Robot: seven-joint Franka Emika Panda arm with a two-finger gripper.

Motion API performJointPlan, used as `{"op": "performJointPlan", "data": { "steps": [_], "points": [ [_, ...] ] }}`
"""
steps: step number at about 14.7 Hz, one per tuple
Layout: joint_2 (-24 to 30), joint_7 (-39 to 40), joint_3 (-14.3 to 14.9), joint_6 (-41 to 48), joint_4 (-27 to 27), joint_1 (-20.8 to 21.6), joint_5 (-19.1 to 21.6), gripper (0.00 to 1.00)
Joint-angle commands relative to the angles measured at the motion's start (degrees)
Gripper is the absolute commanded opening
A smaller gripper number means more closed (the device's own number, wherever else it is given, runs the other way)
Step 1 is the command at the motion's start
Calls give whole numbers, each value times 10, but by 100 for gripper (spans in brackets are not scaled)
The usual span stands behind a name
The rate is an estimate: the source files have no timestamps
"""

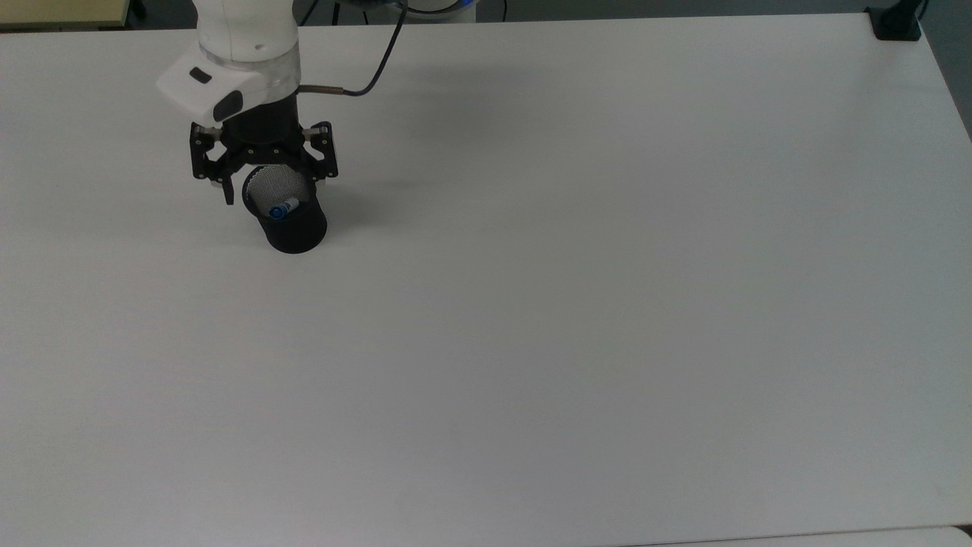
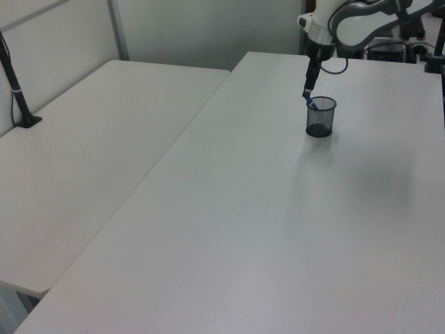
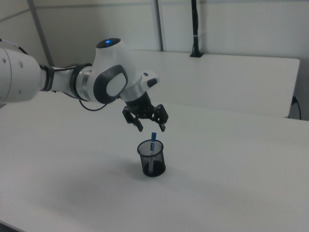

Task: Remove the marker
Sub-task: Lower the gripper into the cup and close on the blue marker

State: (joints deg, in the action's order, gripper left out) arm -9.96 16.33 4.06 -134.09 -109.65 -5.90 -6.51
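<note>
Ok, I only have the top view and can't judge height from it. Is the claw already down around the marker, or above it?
Observer: Above it. In the right view the claw hangs open, and its fingertips are roughly level with the very top of the marker, not down around the barrel.
Operator: Does the marker stick out of the cup enough to grab?
Observer: Yes. In the right view its blue cap stands clear above the rim of the mesh cup.
Operator: Which way does it lean?
Observer: In the left view it tilts towards the left view's left and rests on that side of the rim.
</note>
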Motion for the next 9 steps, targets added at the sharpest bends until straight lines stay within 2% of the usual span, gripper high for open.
{"op": "performJointPlan", "data": {
  "steps": [1,4,7,9],
  "points": [
    [-3,-13,2,-18,-16,2,-14,72],
    [-16,-14,2,-37,-16,1,-14,56],
    [-16,-15,2,-40,-15,1,-13,18],
    [-16,-16,2,-40,-15,1,-11,3]
  ]
}}
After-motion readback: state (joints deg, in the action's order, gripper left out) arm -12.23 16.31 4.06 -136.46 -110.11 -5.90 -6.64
